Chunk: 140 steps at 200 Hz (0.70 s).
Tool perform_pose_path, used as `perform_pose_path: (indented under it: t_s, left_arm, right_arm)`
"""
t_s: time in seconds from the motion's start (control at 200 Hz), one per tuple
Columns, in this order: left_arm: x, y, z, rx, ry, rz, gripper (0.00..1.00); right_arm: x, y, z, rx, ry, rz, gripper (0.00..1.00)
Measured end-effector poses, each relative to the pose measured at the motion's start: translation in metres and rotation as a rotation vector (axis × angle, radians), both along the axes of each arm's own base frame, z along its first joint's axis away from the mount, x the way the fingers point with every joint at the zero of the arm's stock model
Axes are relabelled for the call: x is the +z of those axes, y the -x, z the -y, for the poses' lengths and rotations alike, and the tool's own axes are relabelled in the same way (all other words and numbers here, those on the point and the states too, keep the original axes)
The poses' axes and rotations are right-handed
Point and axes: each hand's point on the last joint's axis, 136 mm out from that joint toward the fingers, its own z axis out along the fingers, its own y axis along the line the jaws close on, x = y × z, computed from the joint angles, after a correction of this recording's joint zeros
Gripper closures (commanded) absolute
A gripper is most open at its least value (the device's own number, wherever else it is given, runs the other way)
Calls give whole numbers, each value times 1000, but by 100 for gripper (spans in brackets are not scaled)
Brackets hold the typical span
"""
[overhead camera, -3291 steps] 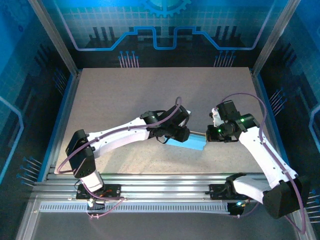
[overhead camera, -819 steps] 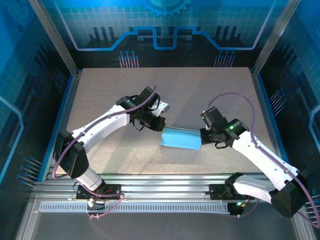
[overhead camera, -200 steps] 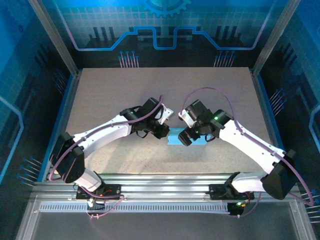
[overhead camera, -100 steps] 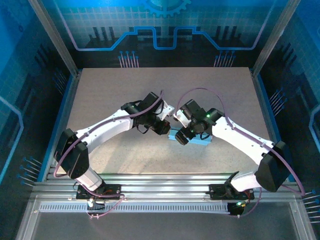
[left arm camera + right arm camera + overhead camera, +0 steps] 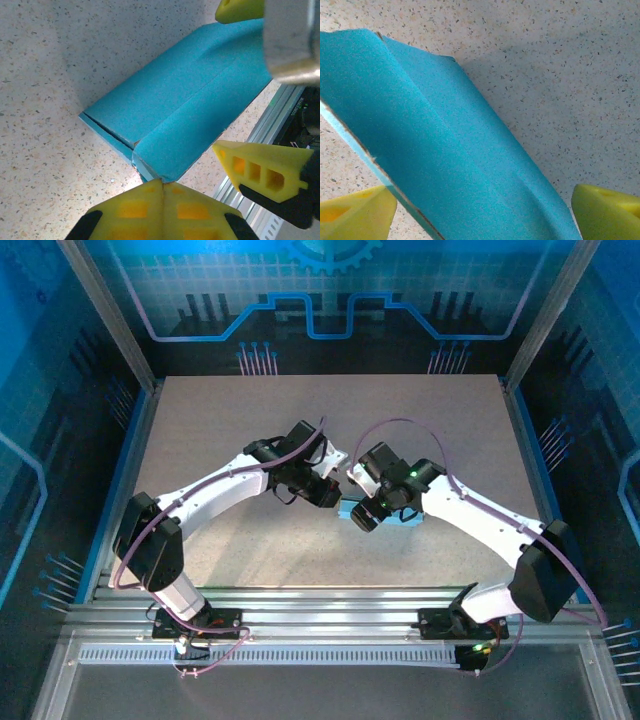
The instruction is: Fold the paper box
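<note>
Speckled beige table (image 5: 215, 425), alu rails (image 5: 320, 606) at near edge, blue backdrop (image 5: 420, 280).

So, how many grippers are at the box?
2. The left gripper pinches a corner of the box; the right gripper, open, has a finger on each side of it.

Robot lab cell, aluminium frame (image 5: 100, 300), circuit-print backdrop (image 5: 320, 290)

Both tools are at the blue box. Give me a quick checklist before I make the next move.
1. Right tool open, fingers either side of the paper box: ok.
2. Left tool shut, tips at the box's corner: ok.
3. Left tool actually pinching cardboard: cannot tell.
4. Box end by the left tool closed: not ok, layers gape.
5. Box lying flat on the table: cannot tell.
</note>
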Motion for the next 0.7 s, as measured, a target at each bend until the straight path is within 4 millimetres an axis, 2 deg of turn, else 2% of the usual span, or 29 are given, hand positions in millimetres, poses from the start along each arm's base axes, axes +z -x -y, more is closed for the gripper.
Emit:
perform_pose_path:
  t_s: [0.12,0.48,0.701]
  left_arm:
    - [1,1,1,-4,7,-15,98]
    - [4,2,3,-8,16,-61,98]
    - [10,0,5,1,23,-96,98]
  right_arm:
    - [-1,-1,0,-9,4,1,18]
    - [-3,-2,-1,-11,3,-1,26]
    - [-4,-2,-3,-8,0,-2,27]
